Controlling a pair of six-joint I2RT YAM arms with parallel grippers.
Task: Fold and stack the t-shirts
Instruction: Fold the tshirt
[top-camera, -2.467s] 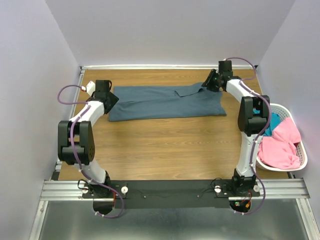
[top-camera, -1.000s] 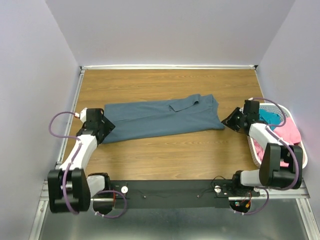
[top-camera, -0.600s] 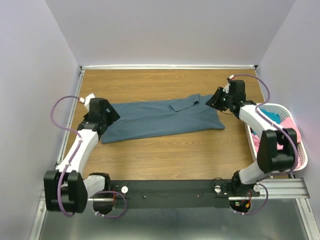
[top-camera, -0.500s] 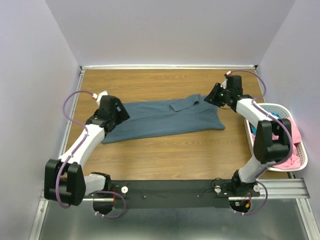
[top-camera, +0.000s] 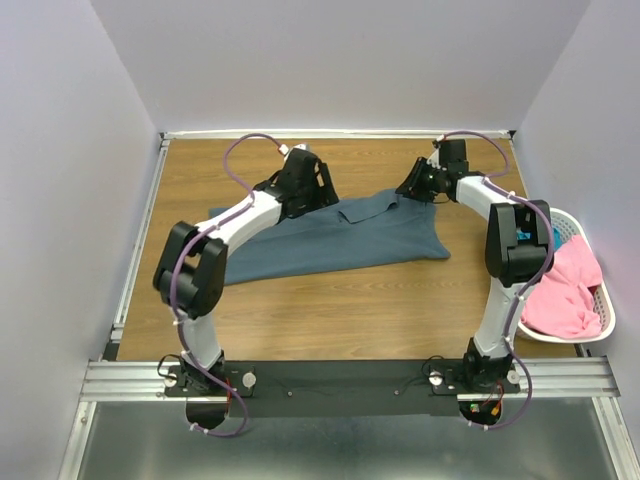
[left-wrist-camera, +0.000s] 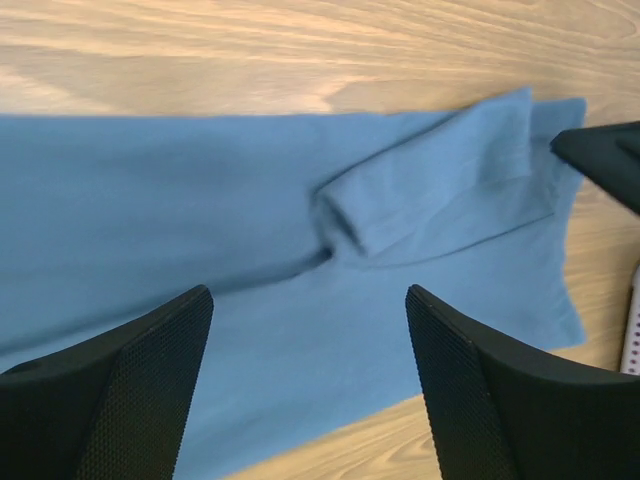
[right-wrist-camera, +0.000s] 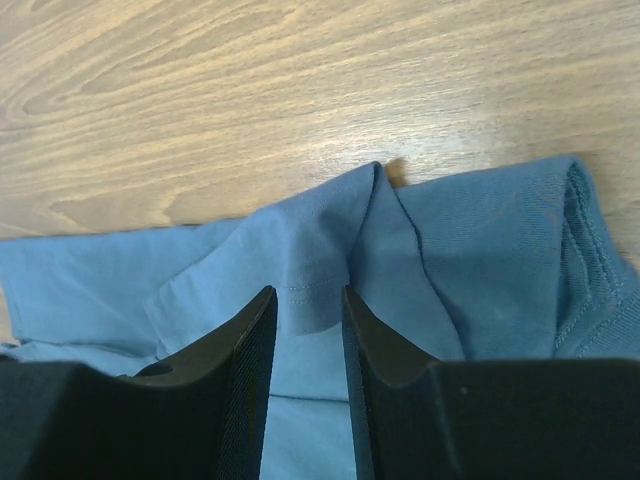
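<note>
The slate blue-grey t-shirt (top-camera: 330, 235) lies folded into a long strip across the middle of the table. My left gripper (top-camera: 312, 190) hovers over its far edge near the middle, jaws wide open and empty (left-wrist-camera: 308, 300), above a folded sleeve (left-wrist-camera: 430, 170). My right gripper (top-camera: 415, 185) is at the shirt's far right corner. Its jaws (right-wrist-camera: 305, 300) stand narrowly apart and empty, just over a raised fold of the blue-grey cloth (right-wrist-camera: 320, 240). The pink t-shirt (top-camera: 565, 290) and a bit of the teal one (top-camera: 552, 240) lie in the basket.
The white slotted basket (top-camera: 604, 318) stands at the table's right edge, beside the right arm. Purple walls close in the table at the back and both sides. The right gripper's black tip shows in the left wrist view (left-wrist-camera: 605, 160).
My left gripper has swung from the shirt's left end to over its far edge near the middle. My right gripper has shifted slightly left onto the far right corner.
</note>
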